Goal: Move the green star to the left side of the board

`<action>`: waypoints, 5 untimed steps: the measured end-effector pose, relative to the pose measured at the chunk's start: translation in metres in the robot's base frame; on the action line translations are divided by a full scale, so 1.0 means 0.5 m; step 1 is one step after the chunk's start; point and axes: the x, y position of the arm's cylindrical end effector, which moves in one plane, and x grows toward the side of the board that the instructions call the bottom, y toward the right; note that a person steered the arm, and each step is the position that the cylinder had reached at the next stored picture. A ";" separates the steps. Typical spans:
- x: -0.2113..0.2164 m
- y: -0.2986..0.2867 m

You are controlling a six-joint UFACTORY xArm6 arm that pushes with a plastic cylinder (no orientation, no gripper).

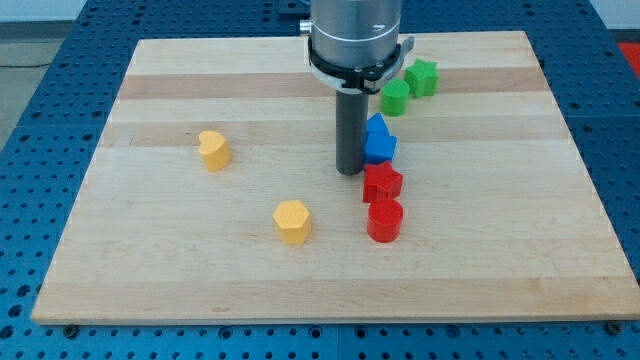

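The green star (pixel 422 77) lies near the view's top right of the wooden board (pixel 180 270). A green round block (pixel 395 97) touches its lower left. My tip (pixel 349 172) rests on the board below and to the left of both green blocks. It sits just left of two blue blocks (pixel 379 141) and just above and left of a red star-like block (pixel 382 183). The rod hides part of the board behind it.
A red cylinder (pixel 384 220) lies right below the red star-like block. A yellow heart-like block (pixel 213 150) lies at the view's left. A yellow hexagon (pixel 292 222) lies lower, left of the red cylinder. The arm's grey flange (pixel 356 35) hangs over the board's top middle.
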 end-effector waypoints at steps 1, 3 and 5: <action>-0.020 -0.031; -0.168 -0.045; -0.358 0.027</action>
